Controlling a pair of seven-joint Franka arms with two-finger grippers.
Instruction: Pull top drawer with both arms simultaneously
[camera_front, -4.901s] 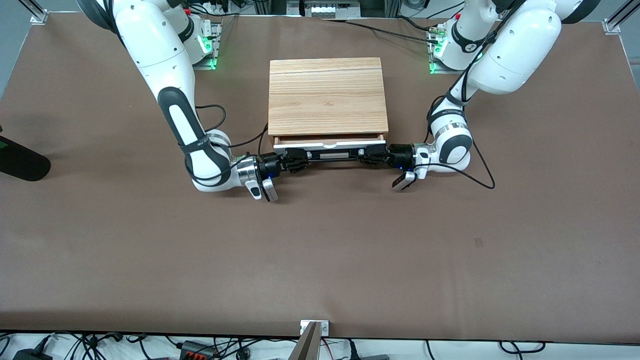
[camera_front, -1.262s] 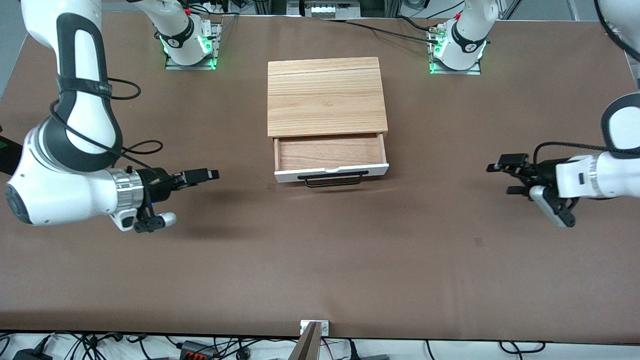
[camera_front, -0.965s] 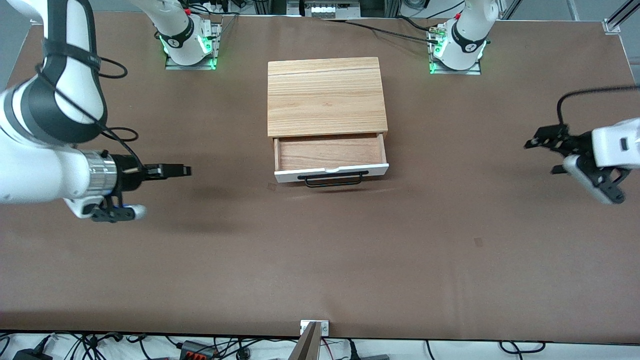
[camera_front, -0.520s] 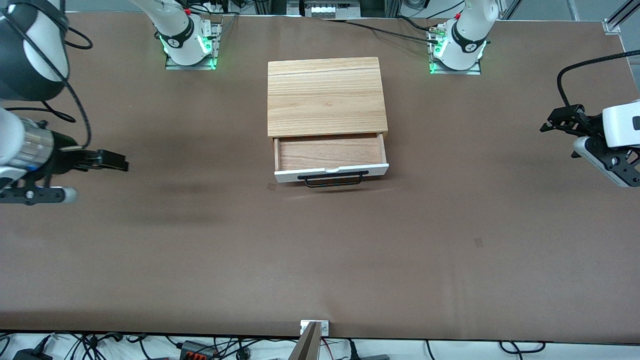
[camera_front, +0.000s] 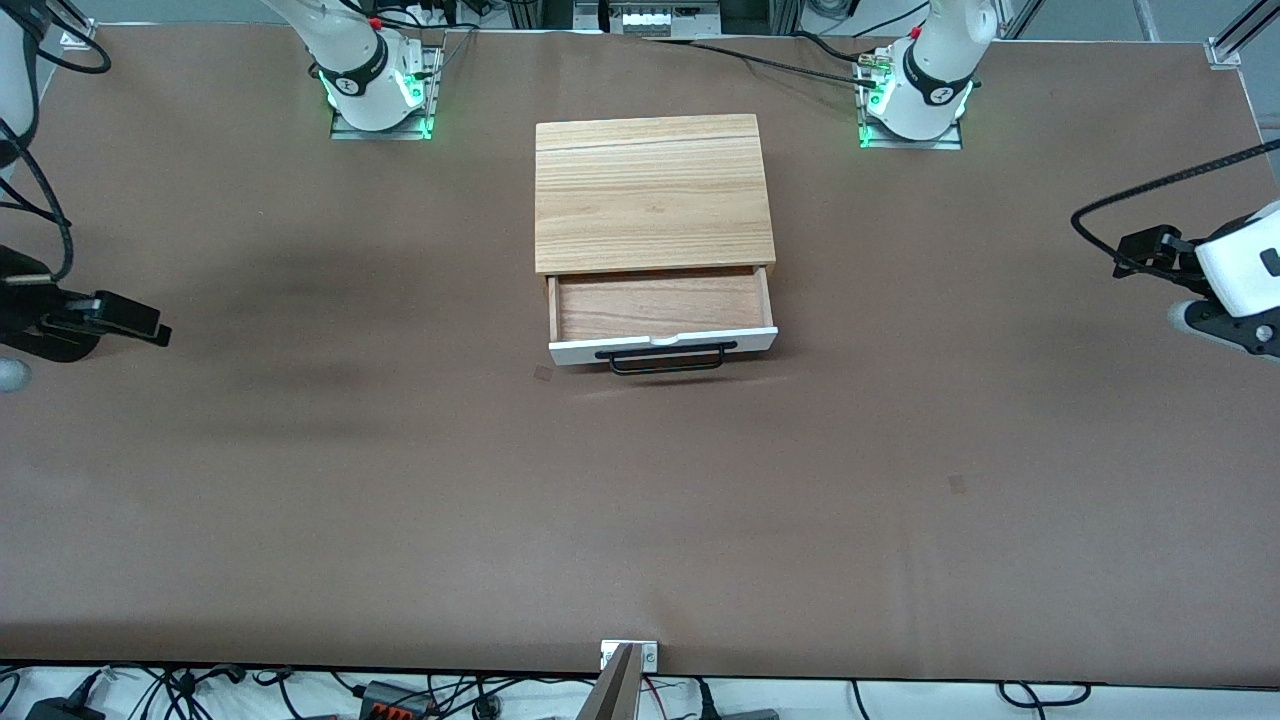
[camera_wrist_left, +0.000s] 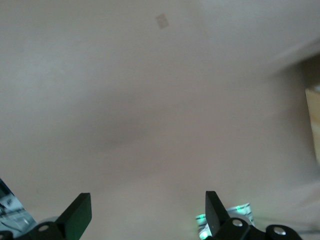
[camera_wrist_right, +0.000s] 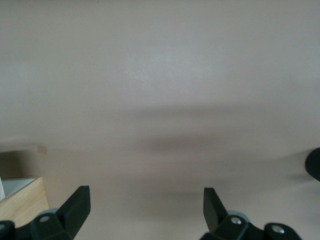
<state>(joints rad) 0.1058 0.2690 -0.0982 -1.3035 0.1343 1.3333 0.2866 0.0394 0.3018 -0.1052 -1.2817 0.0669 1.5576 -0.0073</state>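
Drawer (camera_front: 661, 318) stands pulled out of its wooden box (camera_front: 654, 193) at mid-worktop (camera_front: 640, 500), its white front and black handle (camera_front: 666, 358) nearest the front camera. We see our right end effector (camera_front: 135, 322) up over the worktop's right-arm end, well apart from the drawer, fingers (camera_wrist_right: 74, 206) spread and holding nothing. Our left end effector (camera_front: 1150, 251) hangs over the left-arm end, equally well apart, its fingers (camera_wrist_left: 76, 216) likewise spread and empty.

Even overhead light on brown surface (camera_front: 640, 500); soft blurred shadows under arms; both wrist views washed-out, hazy, soft-focused.
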